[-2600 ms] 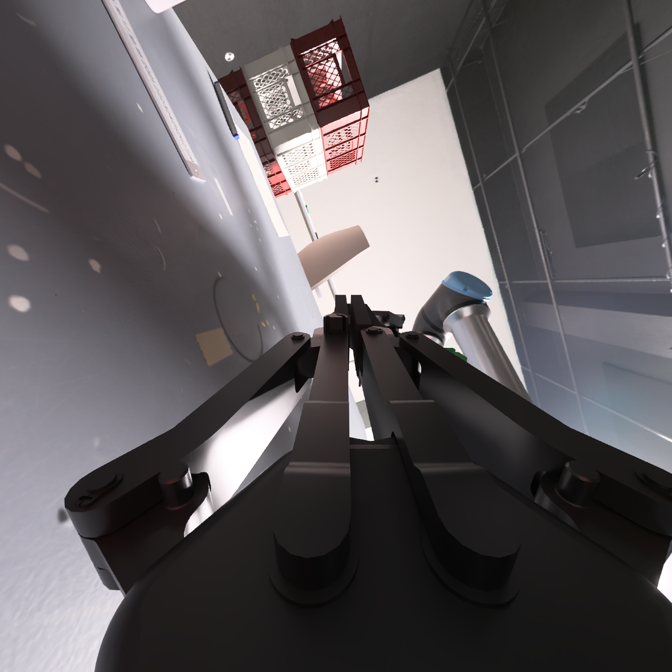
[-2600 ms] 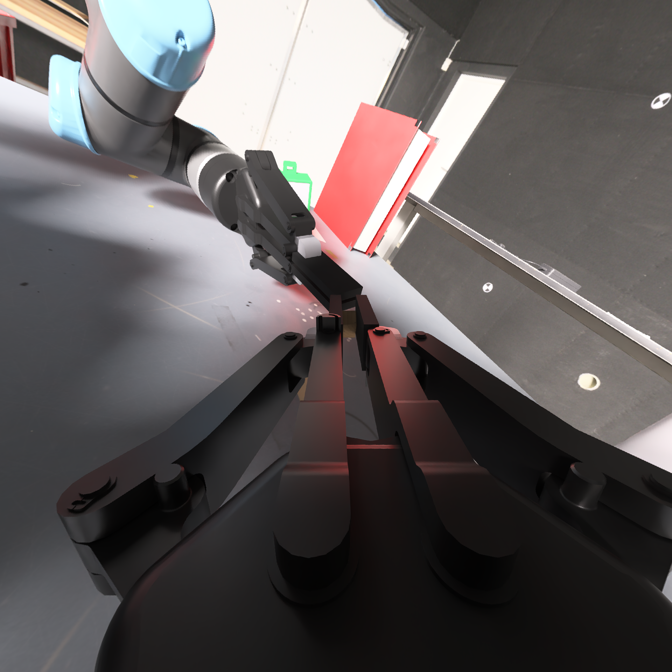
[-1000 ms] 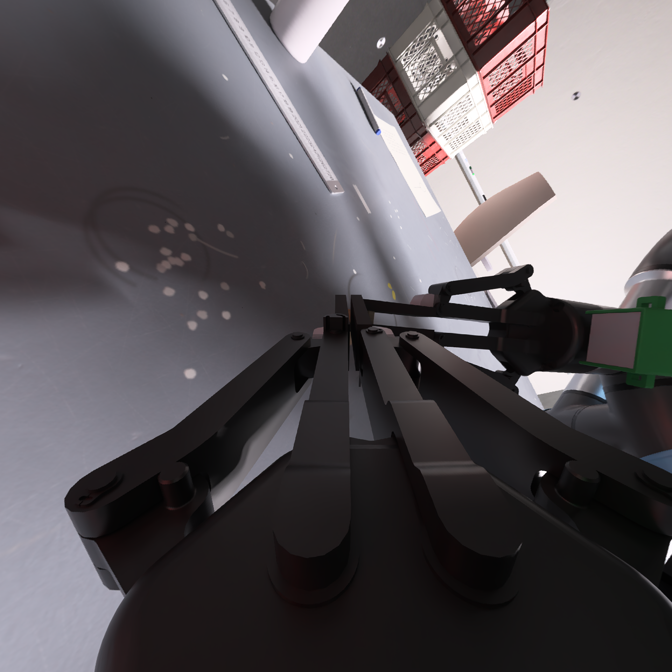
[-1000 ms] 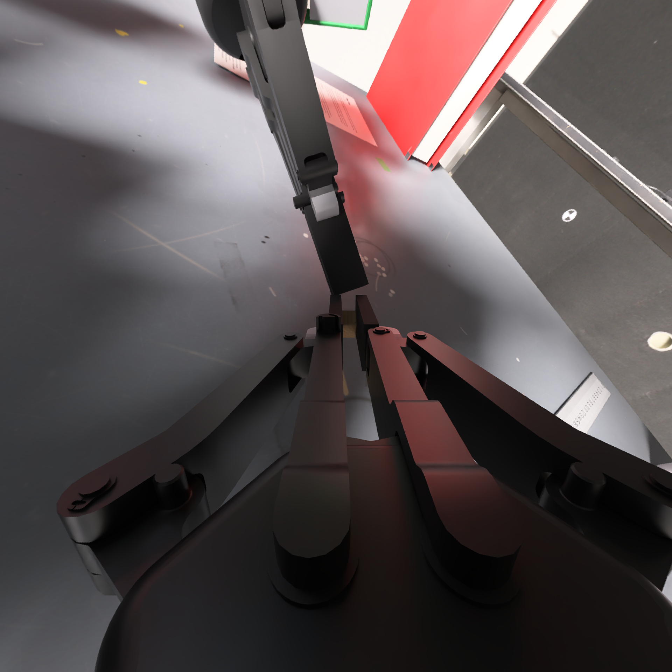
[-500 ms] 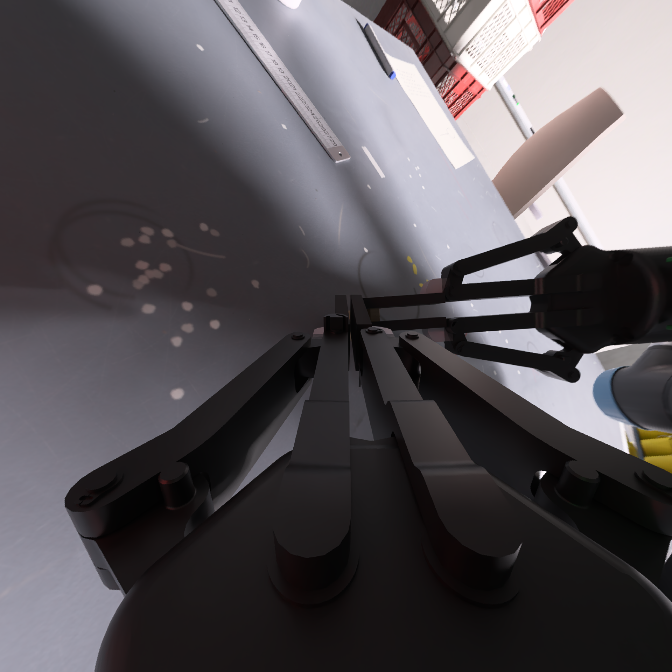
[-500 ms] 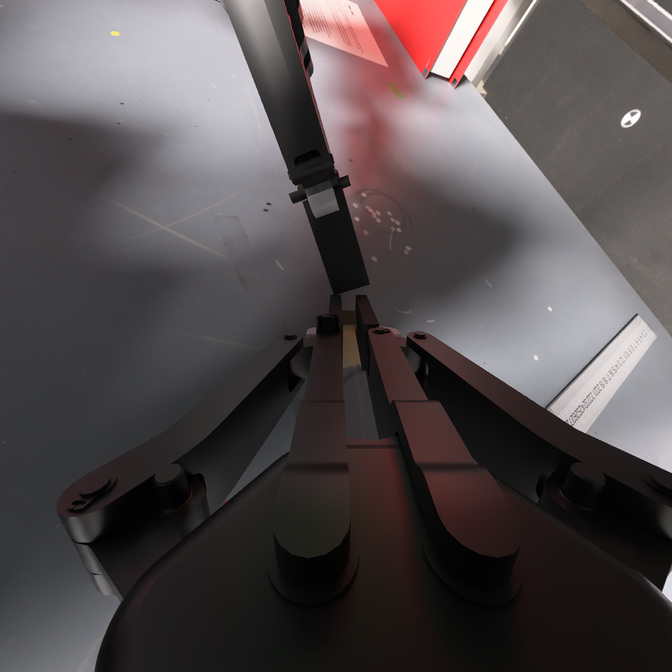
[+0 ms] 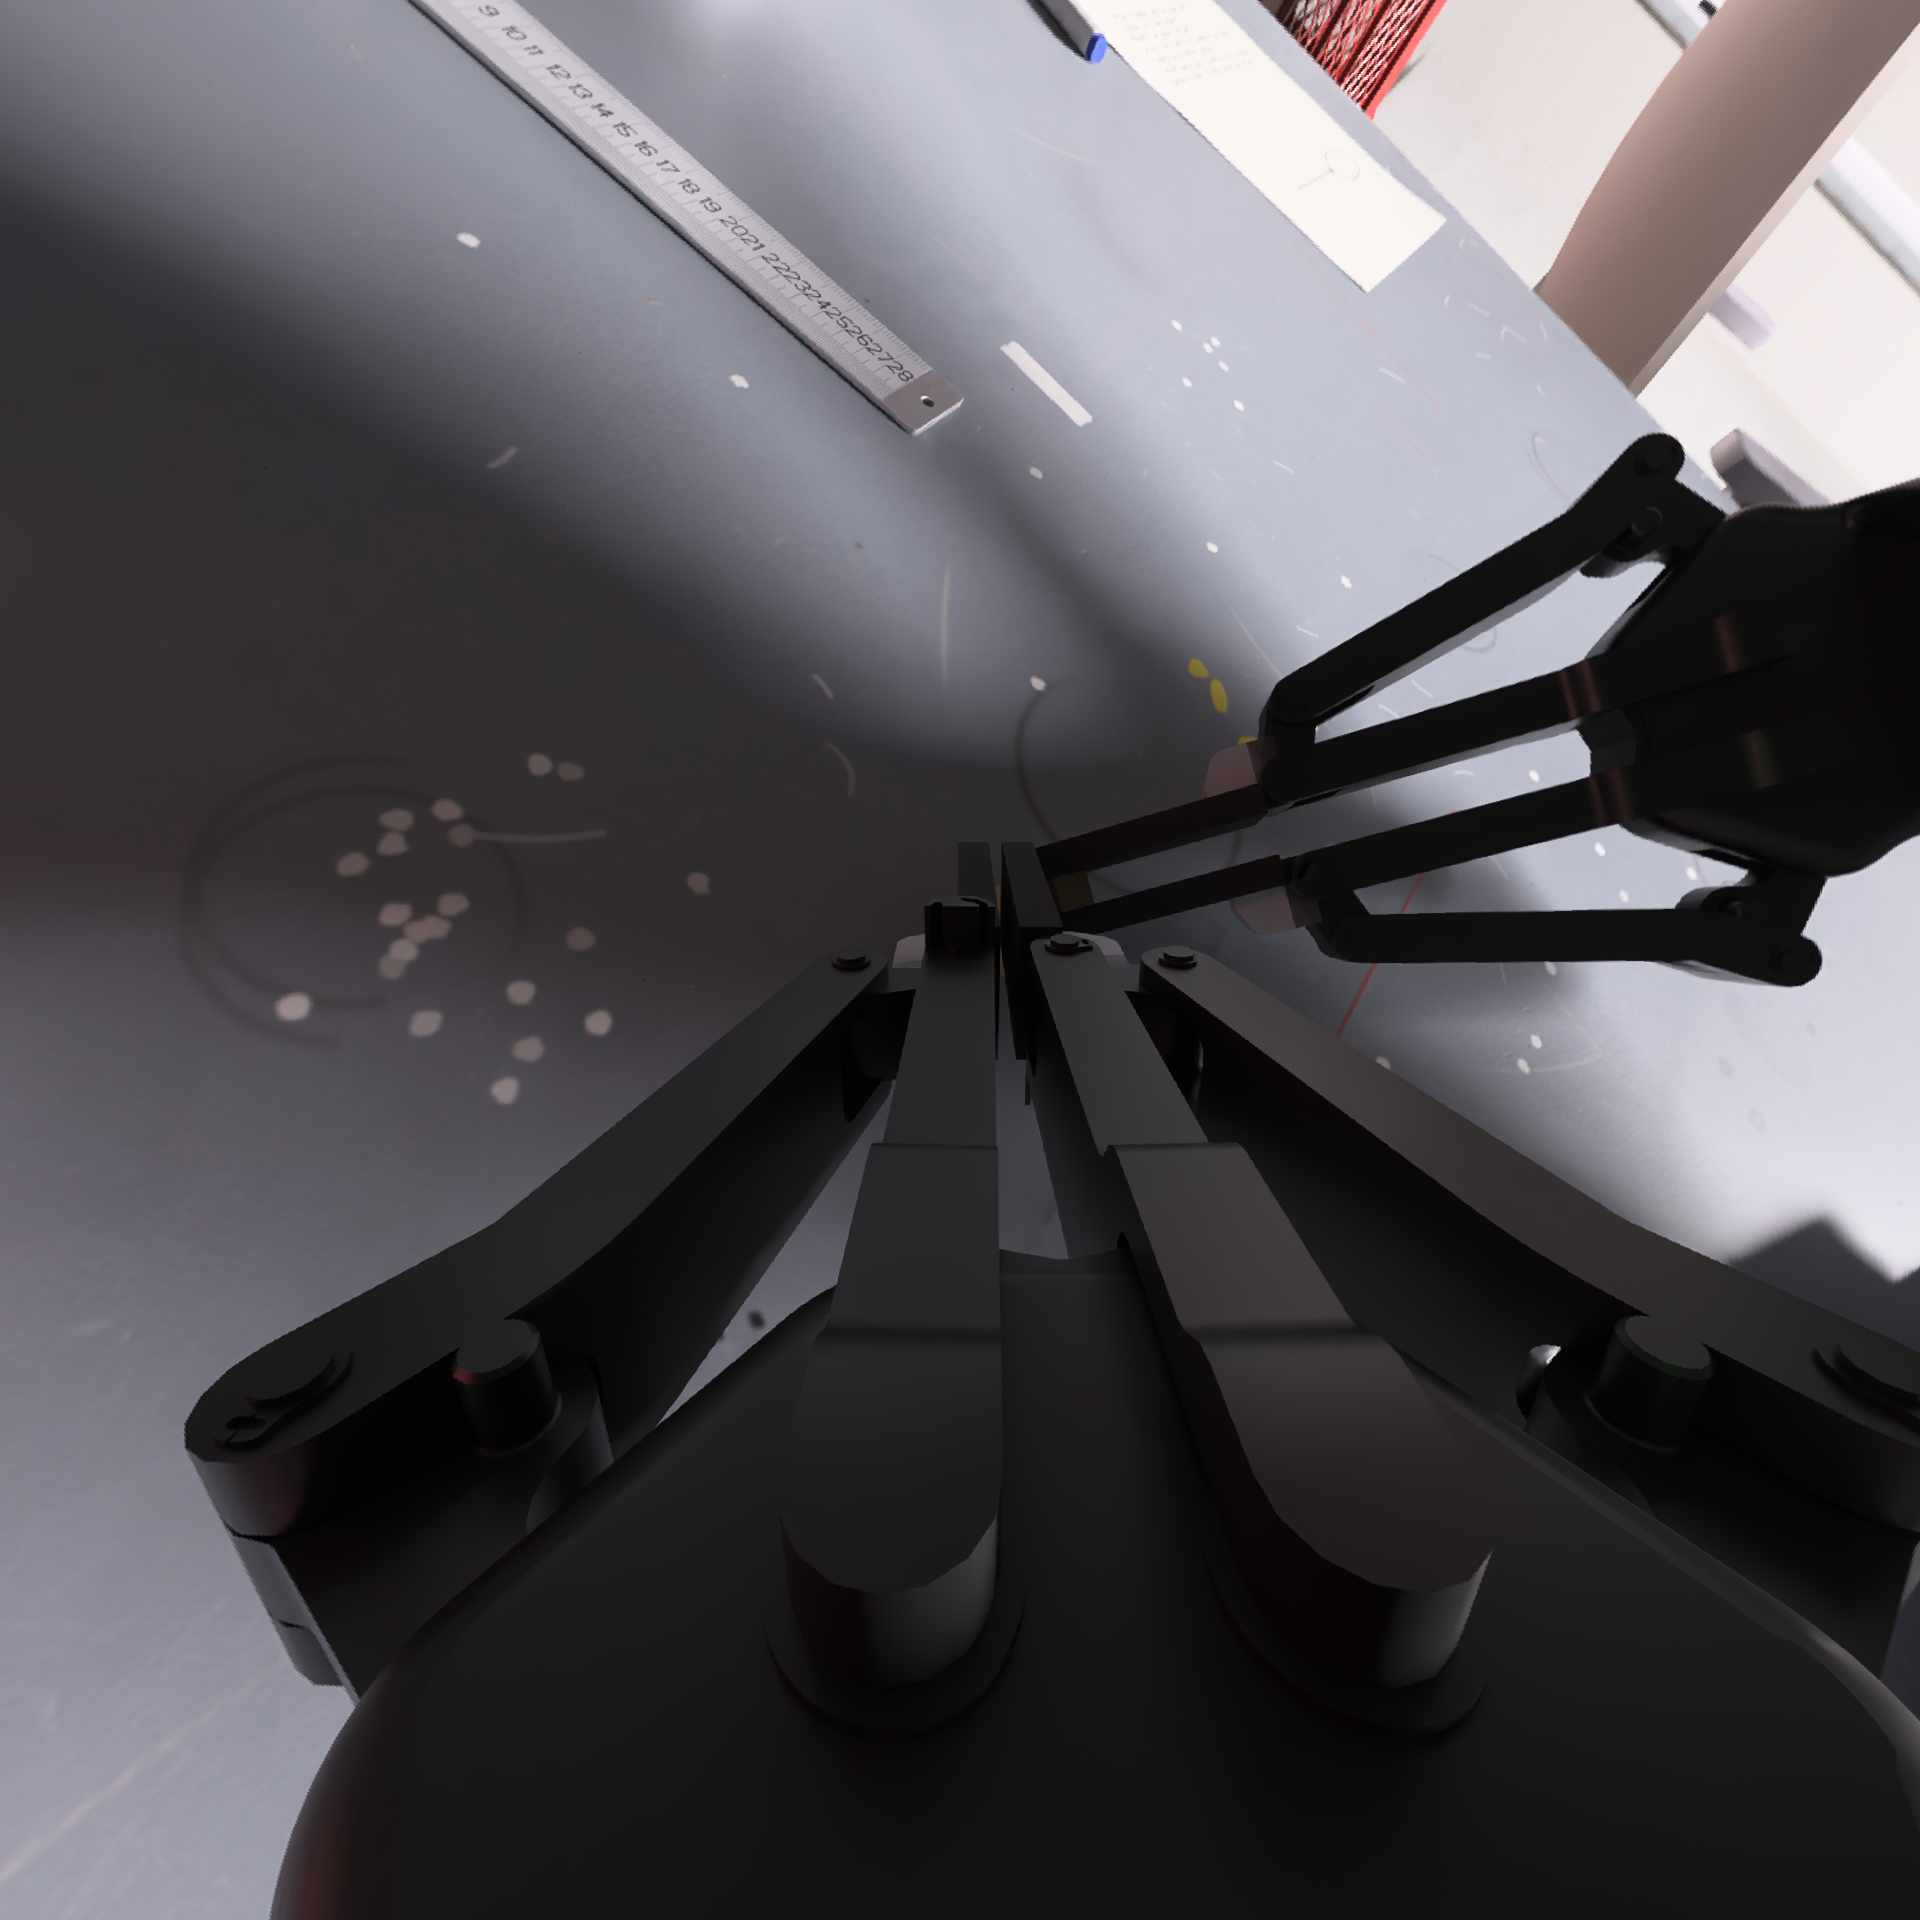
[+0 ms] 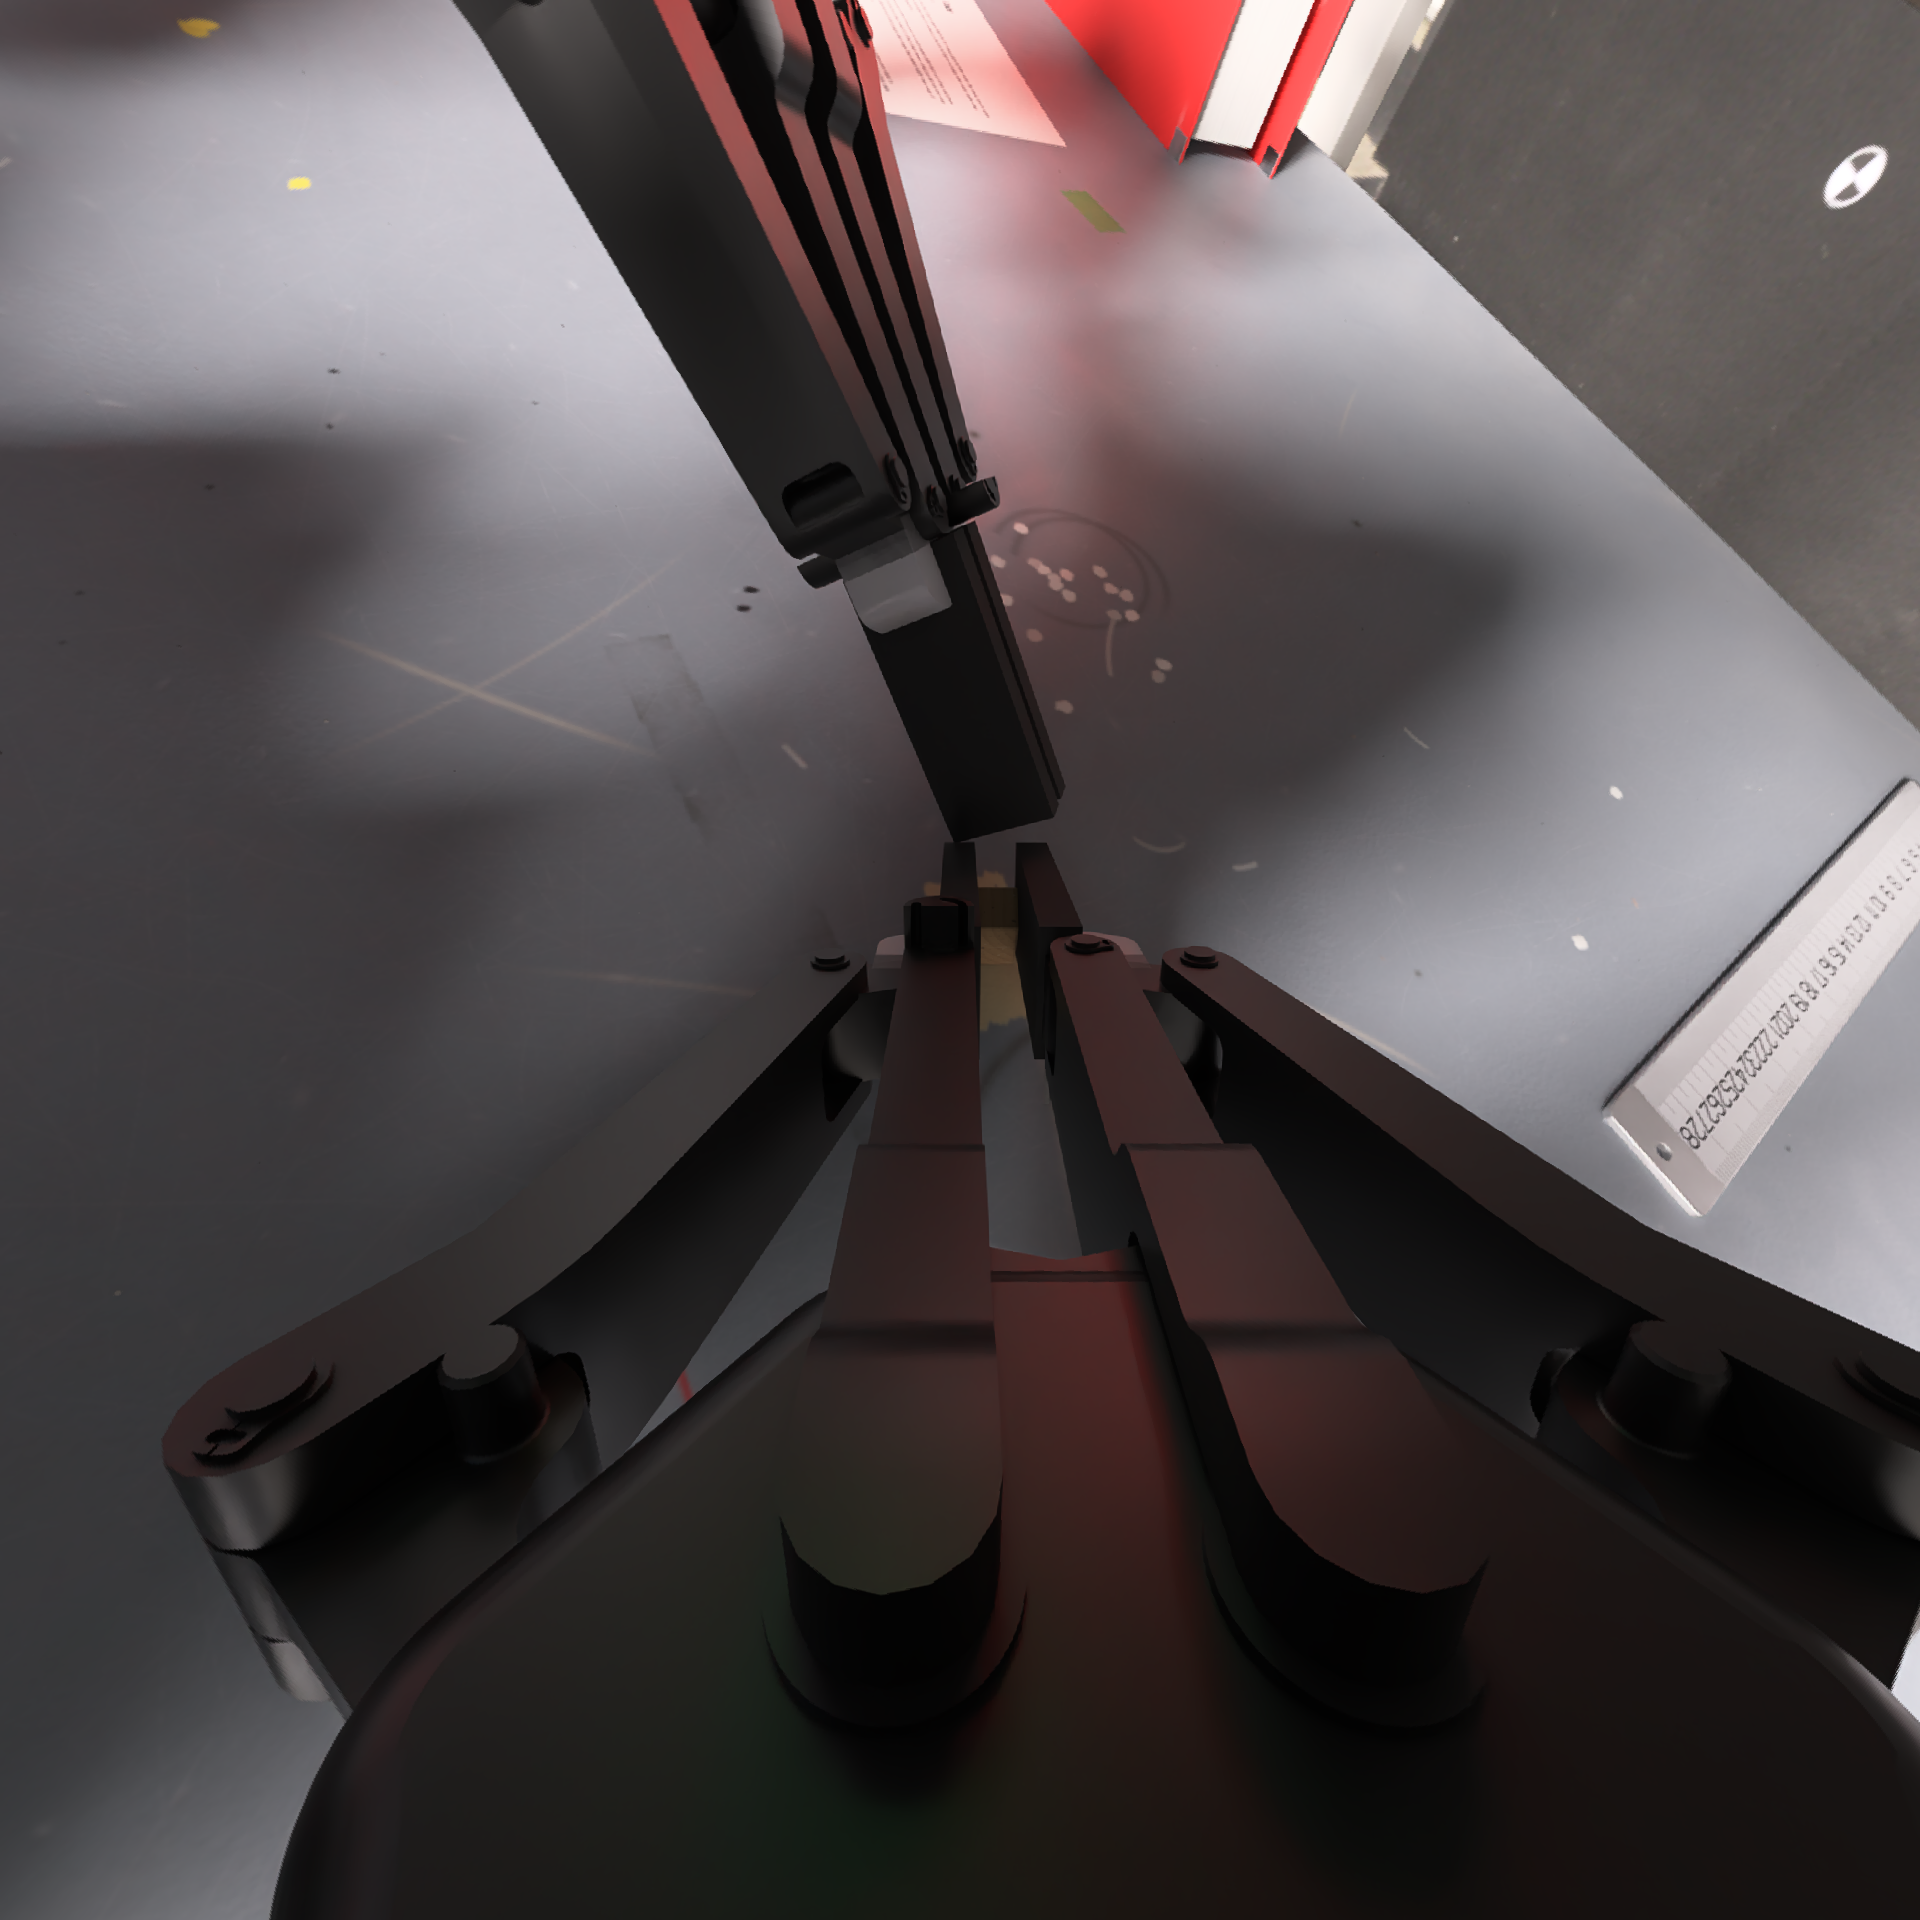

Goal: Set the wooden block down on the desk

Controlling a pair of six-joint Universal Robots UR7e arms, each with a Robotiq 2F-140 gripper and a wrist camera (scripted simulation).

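Observation:
The wooden block (image 8: 995,920) is a small tan piece, mostly hidden between black fingers. My right gripper (image 8: 997,868) is shut on it, just above the grey desk (image 8: 312,727). In the left wrist view the block (image 7: 1070,889) shows as a tan spot between the right gripper's (image 7: 1055,883) fingers, which reach in from the right. My left gripper (image 7: 997,868) is shut, with only a thin orange-tan sliver showing between its pads. Its fingers come down from above in the right wrist view (image 8: 1003,821) and meet the right fingertips at the block. I cannot tell whether the block touches the desk.
A steel ruler (image 7: 727,218) lies on the desk, also seen in the right wrist view (image 8: 1766,1018). A paper sheet (image 7: 1268,135) and a pen (image 7: 1070,26) lie near the far edge. A red folder (image 8: 1226,62) stands behind a pink sheet (image 8: 966,83).
Both grippers have come down together, tips still joined at the block, from pointing across the room to pointing at the desk. The desk surface is now much closer.

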